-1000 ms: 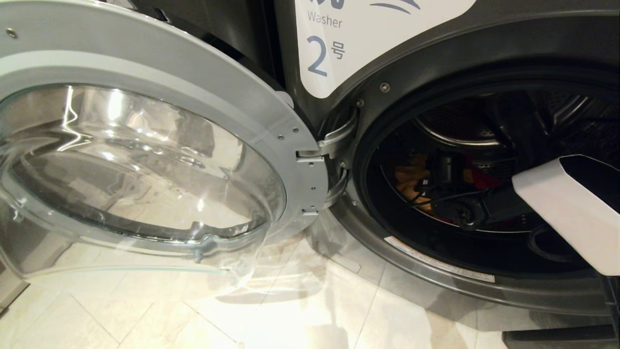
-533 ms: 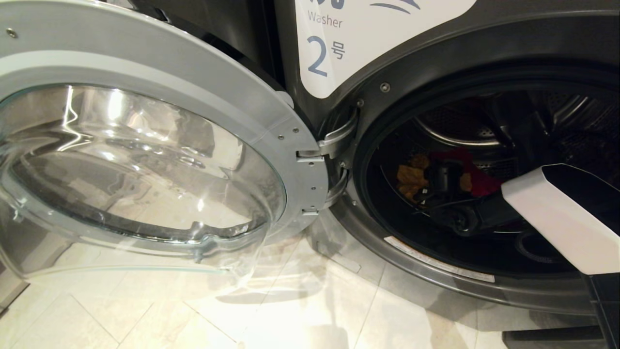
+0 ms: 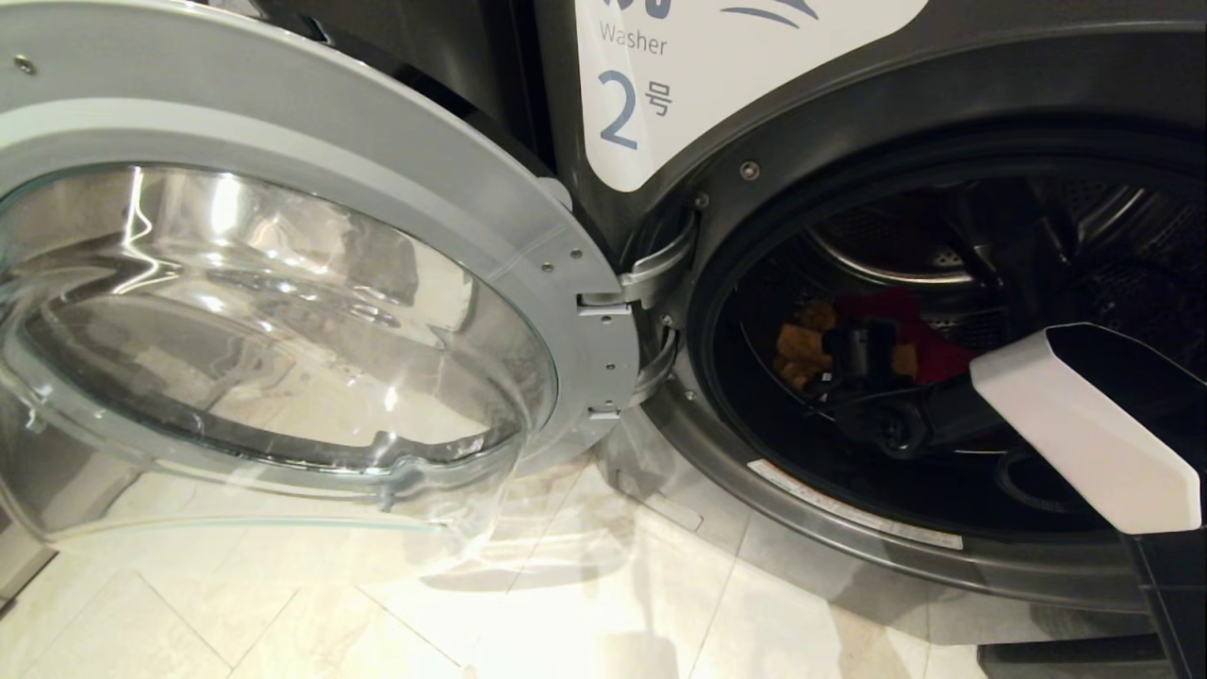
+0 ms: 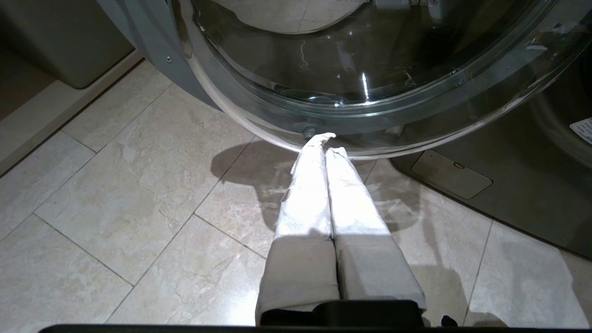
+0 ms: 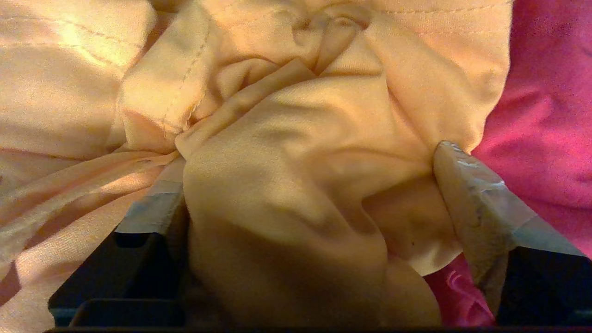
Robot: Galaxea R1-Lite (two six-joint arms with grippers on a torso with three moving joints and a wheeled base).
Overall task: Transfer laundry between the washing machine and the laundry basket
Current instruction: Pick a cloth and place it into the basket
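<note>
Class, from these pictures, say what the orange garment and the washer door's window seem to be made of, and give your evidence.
Orange garment: soft woven or knit cloth, matte, judging by its folds, creases and stitched seams.
Door window: looks like clear glass, glossy; floor tiles show through it and it carries bright reflections. Clear plastic cannot be ruled out.

Washer door (image 3: pixel 283 283) standing swung wide to left, leaving drum mouth (image 3: pixel 943 358) unblocked. Right arm (image 3: pixel 1084 424) taking up lower right of opening. Right gripper (image 5: pixel 305 185) spreading wide, orange garment (image 5: pixel 286 138) bulging between fingers (image 5: pixel 476 199), red-pink garment (image 5: pixel 545 92) crowding one side. Left gripper (image 4: pixel 326 143) pressing closed, hanging over open floor tiles (image 4: pixel 115 185), tips near door's glass.
</note>
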